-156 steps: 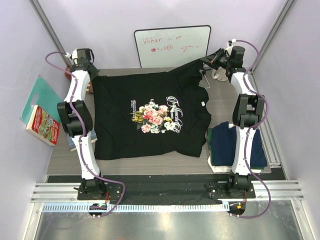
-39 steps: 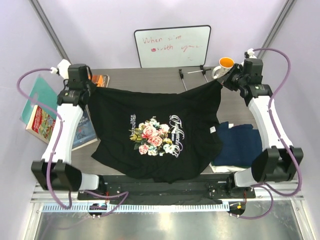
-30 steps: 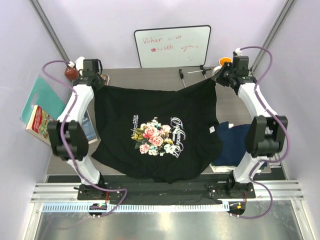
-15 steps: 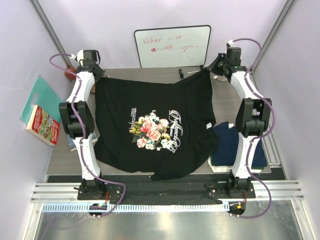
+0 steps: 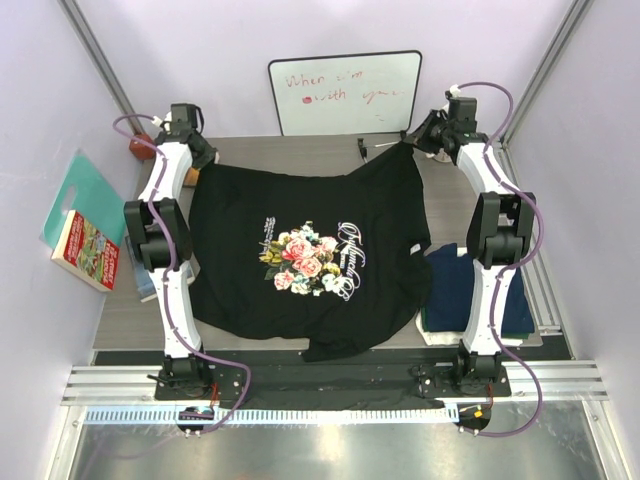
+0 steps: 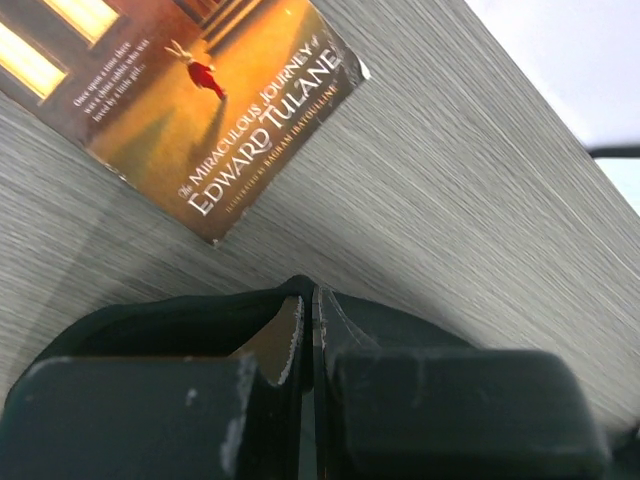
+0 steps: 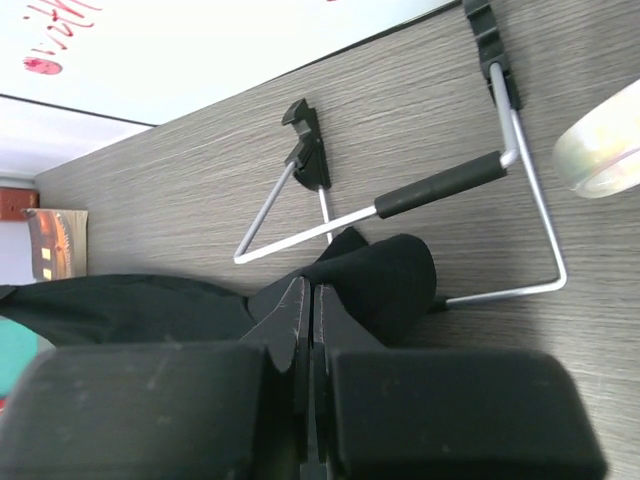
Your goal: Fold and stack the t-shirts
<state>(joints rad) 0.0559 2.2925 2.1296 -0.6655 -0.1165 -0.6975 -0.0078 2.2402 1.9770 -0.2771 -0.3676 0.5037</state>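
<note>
I have one large black t-shirt (image 5: 310, 255), soft cloth with a pink-and-white floral print and white script, spread print-up over the middle of the grey wood-grain worktop (image 5: 300, 150). Its near hem bunches at the near edge.

The left gripper (image 5: 197, 166) pinches the shirt's far-left corner, fingers pressed together with dark cloth wrapped round the tips in the wrist view (image 6: 305, 300). The right gripper (image 5: 410, 142) is clamped the same way on the far-right corner, black fabric bulging just past its tips (image 7: 308, 295).

At the near-right corner sits one stack of three folded shirts: a folded navy t-shirt (image 5: 450, 285) on top, a green t-shirt (image 5: 522, 312) showing at the right, a white t-shirt (image 5: 438, 337) peeking out underneath. The right arm crosses it, so I can't make out its full shape.

A silver wire stand (image 7: 400, 205) lies under the right gripper. An orange-covered paperback book (image 6: 200, 100) lies by the left one, cut off by the frame. A red-covered book (image 5: 85, 250) leans off the left edge.
</note>
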